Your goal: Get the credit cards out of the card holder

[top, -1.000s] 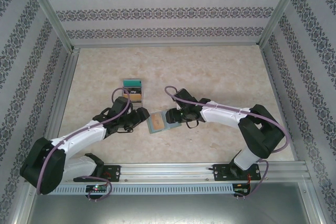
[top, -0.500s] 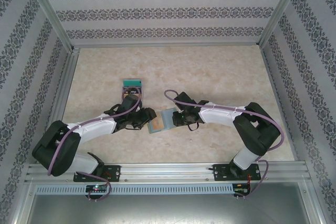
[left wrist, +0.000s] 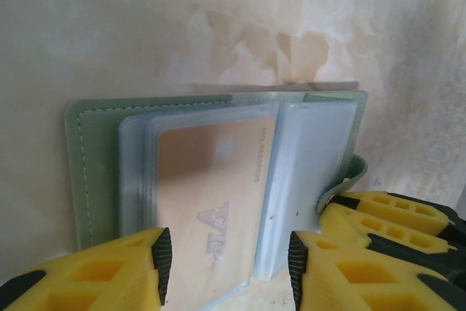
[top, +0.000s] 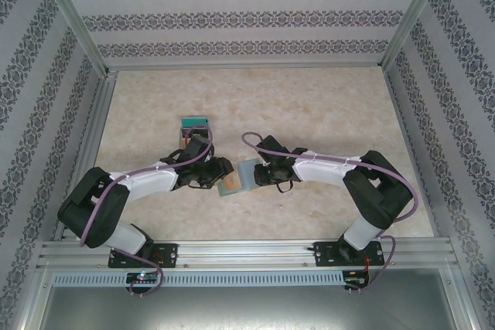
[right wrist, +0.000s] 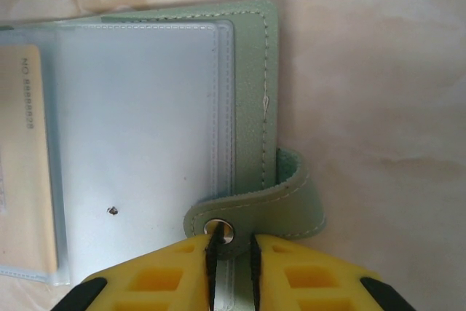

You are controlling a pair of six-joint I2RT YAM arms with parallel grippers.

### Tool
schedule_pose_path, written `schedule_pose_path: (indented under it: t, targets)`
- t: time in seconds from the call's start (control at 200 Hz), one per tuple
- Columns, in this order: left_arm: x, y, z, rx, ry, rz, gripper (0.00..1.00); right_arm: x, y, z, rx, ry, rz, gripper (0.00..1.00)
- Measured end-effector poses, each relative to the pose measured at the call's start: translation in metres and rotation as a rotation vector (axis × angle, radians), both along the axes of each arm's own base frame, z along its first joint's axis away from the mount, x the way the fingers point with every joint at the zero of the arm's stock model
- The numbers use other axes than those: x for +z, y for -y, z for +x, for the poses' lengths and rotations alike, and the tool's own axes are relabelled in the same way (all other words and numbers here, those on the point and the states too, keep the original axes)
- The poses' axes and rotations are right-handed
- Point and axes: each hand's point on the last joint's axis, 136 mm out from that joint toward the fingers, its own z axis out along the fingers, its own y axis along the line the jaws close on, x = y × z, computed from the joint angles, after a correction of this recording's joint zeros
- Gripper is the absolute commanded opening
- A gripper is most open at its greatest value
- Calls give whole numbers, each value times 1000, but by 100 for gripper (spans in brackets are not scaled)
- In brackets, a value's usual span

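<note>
The grey-green card holder (top: 234, 179) lies open on the table between both grippers. In the left wrist view its cover (left wrist: 95, 172) frames clear pockets, and a tan credit card (left wrist: 211, 180) sits in one. My left gripper (left wrist: 226, 260) is open astride that card's near end, its left pad over the card's edge and its right pad just off the pocket. My right gripper (right wrist: 231, 249) is shut on the holder's right edge (right wrist: 251, 71) at the snap tab (right wrist: 291, 194). A teal card (top: 195, 122) lies on the table beyond the left arm, with another card (top: 190, 137) partly under its cable.
Patterned walls and metal rails (top: 93, 137) box in the beige table (top: 325, 106). The two arms meet near the table's middle, and the arm bases sit on the front rail (top: 247, 253).
My left gripper has slid right onto the holder and narrowed its jaws. My right gripper has closed on the holder's tab edge and nudged slightly right.
</note>
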Motion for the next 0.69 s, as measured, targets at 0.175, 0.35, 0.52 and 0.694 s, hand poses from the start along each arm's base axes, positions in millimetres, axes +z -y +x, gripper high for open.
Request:
schedule_pose_path:
  t: [0.175, 0.35, 0.52, 0.694]
  targets:
    - [-3, -2, -2, 2, -27, 22, 48, 0, 0, 0, 0, 0, 0, 24]
    - [-7, -5, -6, 4, -47, 37, 48, 0, 0, 0, 0, 0, 0, 24]
    - [-11, -3, -4, -1, -59, 43, 48, 0, 0, 0, 0, 0, 0, 24]
    - [-12, -2, -4, -9, -60, 39, 48, 0, 0, 0, 0, 0, 0, 24]
